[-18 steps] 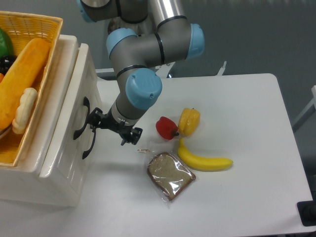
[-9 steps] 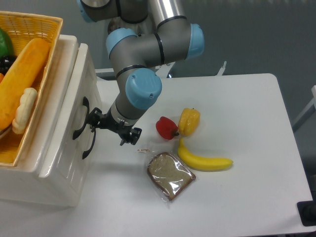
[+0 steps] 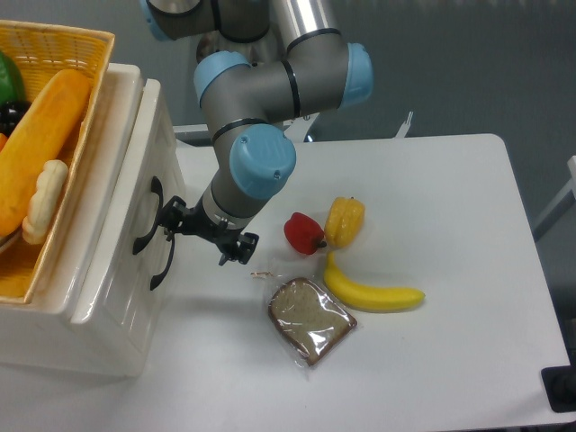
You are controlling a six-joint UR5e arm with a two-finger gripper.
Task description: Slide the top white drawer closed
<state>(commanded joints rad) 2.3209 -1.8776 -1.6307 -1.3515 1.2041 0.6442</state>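
Your gripper, fingers spread and holding nothing, sits at centre-left against the top white drawer by its handle, placed to push it home.

Left of the black claw, the drawer was glossy white; right of it, a red pepper; yellow banana.
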